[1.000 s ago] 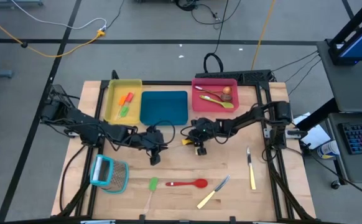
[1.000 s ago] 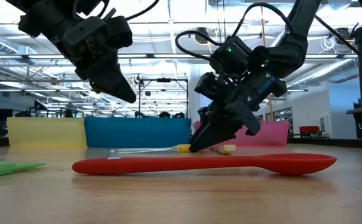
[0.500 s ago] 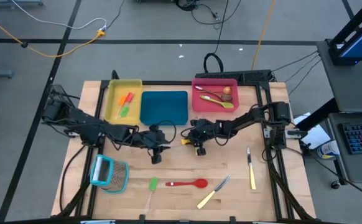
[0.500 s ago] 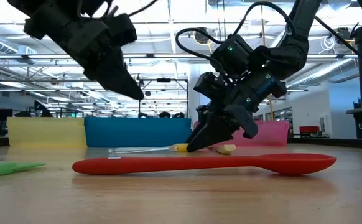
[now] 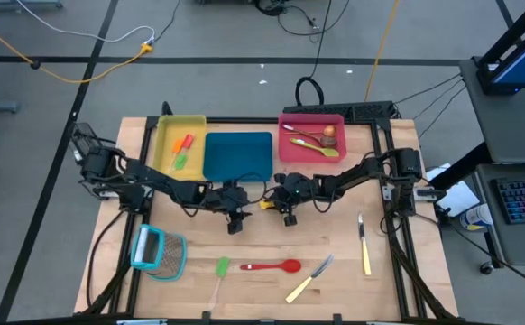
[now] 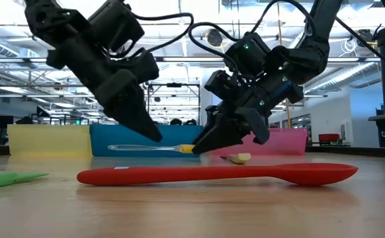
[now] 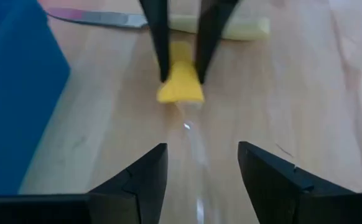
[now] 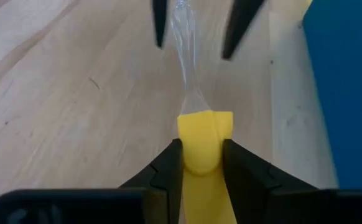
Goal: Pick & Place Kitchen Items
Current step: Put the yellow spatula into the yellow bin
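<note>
Our right gripper pinches the yellow spatula by its head, lifted off the table; our left gripper is open around its clear handle.

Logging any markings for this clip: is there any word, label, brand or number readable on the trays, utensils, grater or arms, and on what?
None can be read: no text shows on the trays, utensils, grater or arms.

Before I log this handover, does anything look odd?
Nothing damaged or spilled. The yellow spatula hangs level above the table, right gripper shut on its head, while the open left gripper straddles its clear handle.
</note>
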Available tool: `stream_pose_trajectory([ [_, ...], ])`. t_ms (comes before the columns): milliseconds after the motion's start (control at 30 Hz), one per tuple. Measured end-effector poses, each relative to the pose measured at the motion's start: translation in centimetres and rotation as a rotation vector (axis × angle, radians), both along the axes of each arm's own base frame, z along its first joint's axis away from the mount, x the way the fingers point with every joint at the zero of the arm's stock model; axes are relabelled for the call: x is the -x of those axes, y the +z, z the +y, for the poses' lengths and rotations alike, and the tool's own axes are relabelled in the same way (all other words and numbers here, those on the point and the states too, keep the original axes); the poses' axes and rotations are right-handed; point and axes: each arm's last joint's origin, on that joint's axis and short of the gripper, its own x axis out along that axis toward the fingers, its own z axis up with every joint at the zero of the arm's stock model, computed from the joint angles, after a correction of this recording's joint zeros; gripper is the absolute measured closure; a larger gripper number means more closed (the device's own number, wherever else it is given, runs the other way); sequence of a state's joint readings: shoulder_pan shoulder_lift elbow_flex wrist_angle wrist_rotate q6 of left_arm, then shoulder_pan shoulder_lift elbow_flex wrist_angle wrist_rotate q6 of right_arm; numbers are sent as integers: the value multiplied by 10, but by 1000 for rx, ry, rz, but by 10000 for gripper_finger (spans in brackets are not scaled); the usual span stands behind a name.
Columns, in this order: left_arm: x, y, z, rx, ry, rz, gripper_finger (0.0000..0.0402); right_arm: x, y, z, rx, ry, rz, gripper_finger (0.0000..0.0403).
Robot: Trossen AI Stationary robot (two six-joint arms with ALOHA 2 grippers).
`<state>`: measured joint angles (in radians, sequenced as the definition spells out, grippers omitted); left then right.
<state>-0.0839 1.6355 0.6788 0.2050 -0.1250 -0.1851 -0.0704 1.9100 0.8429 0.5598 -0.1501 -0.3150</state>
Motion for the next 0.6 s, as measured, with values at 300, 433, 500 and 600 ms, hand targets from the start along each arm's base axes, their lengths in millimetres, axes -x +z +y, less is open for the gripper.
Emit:
stream_pose_trajectory([
  [300,0,-2,15,79,-24,16,199,-3,5,0,46,28,-57,312],
  [433,0,-2,15,91,-32,20,210,-4,7,0,66,39,-85,312],
  [500,0,-2,15,91,-33,24,226,-5,8,0,68,39,-99,312],
  [600,0,-2,15,93,-34,24,262,-5,9,0,75,42,-113,312],
])
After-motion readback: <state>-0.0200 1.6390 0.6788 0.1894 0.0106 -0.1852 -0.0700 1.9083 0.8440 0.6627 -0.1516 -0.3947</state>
